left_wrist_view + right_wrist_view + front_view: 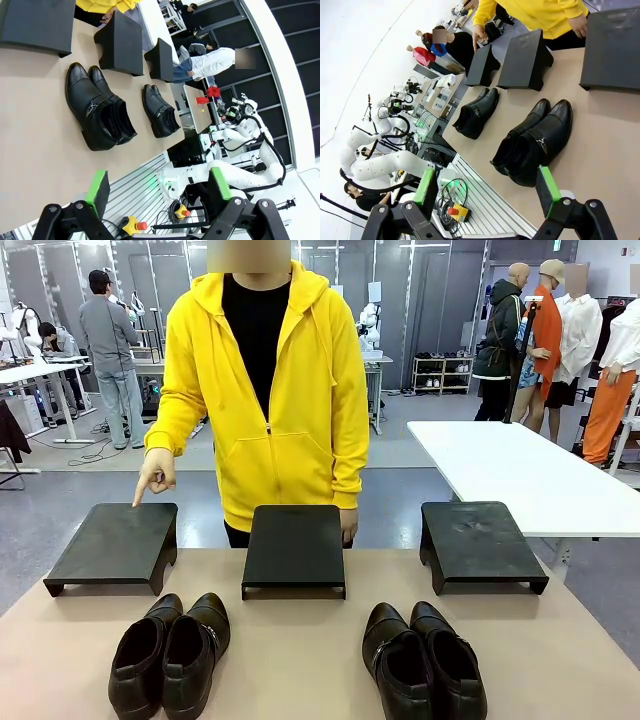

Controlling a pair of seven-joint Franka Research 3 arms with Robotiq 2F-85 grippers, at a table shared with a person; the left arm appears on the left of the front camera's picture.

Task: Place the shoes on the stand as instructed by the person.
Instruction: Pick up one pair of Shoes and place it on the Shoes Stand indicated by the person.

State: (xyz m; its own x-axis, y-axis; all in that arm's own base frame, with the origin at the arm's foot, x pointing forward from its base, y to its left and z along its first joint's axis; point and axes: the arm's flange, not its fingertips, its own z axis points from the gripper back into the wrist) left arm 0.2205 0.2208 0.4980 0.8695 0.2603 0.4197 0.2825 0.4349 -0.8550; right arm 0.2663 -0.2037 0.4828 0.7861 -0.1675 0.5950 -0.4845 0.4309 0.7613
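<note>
This looks like a robotics laboratory in a big open hall: a plain grey floor [410,440], dark wall panels [440,300] at 12 o'clock, a white work table [520,475] at 2 o'clock, loose cables [95,452] on the floor at 10 o'clock, and a yellow emergency-stop box [131,226] with a red button

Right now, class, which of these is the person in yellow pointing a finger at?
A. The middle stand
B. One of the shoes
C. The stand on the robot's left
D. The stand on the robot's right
C: in the front view the person's hand aims its index finger down at the back edge of the stand on the robot's left.
</note>
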